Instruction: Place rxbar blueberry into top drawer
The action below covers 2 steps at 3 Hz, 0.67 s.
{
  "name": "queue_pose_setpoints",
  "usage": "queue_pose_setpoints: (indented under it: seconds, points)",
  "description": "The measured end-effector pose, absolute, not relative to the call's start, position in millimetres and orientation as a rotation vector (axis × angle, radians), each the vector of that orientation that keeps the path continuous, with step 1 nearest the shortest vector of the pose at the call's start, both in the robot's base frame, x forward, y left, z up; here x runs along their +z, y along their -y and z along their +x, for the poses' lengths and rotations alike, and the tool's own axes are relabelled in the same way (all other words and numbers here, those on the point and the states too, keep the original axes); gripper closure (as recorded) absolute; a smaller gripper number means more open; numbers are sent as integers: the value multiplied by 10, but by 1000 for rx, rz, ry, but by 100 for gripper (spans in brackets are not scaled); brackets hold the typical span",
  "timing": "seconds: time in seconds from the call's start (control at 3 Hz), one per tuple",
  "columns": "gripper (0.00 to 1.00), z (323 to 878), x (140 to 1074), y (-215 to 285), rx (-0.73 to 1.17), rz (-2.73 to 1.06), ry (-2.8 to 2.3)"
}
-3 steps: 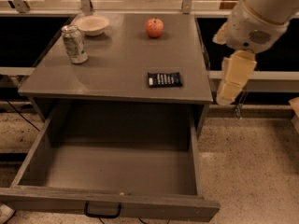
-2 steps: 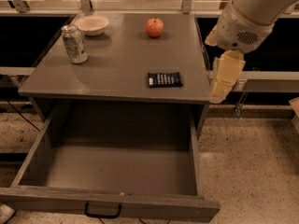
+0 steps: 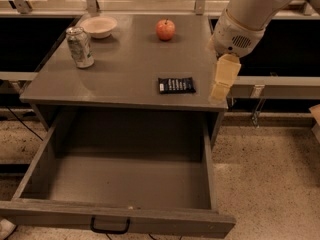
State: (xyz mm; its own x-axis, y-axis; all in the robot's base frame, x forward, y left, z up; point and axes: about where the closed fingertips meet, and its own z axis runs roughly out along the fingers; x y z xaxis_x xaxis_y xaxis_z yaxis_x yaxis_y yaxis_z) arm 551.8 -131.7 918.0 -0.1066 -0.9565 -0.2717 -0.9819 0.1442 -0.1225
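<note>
Gripper (image 3: 219, 89) at table (image 3: 130, 64) right front corner, looks empty; aperture: can't tell from this angle. rxbar blueberry (image 3: 176, 85) just left of it. top drawer (image 3: 125, 219) open, below-left.

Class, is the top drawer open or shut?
Open: the top drawer is pulled far out, its inside exposed. The hand hangs by the tabletop's right edge, near the rxbar blueberry.

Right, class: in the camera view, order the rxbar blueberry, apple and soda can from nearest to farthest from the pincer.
The pincer hangs at the front right corner of the table.
1. rxbar blueberry, just left of it.
2. apple, back centre.
3. soda can, far left.
</note>
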Motion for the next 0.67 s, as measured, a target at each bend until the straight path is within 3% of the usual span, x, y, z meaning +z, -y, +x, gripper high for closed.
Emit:
queue_pose_setpoints:
  seconds: [0.67]
  points:
    - [0,5714,9047,1255,115,-1887,-2177]
